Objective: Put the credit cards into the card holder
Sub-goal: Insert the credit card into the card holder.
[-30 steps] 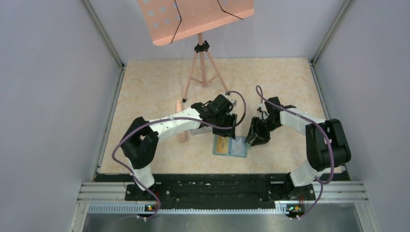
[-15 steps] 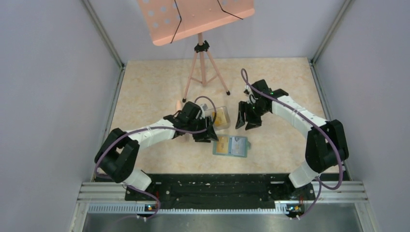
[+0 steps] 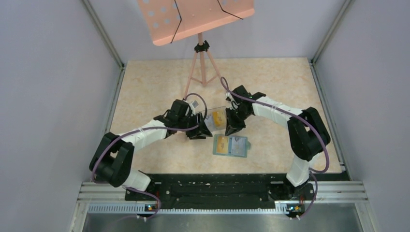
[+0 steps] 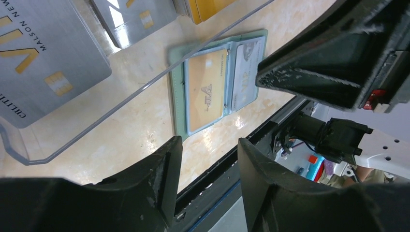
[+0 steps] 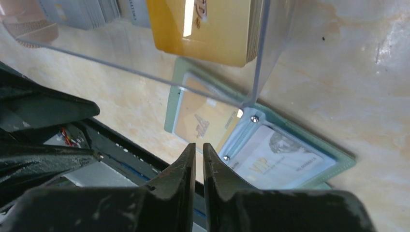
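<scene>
Credit cards could be spilled if the clear box, beside the left end effector, is bumped by the clenched right end effector.

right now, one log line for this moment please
left gripper: partly open, empty beside clear box of credit cards | right gripper: nearly shut beside box | card holder: open on table, orange card inside

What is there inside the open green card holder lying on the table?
One sleeve of the card holder holds an orange-yellow card, the other a white-grey card. Whether more cards sit behind them cannot be seen. From the right wrist, the clear box covers part of it.
</scene>
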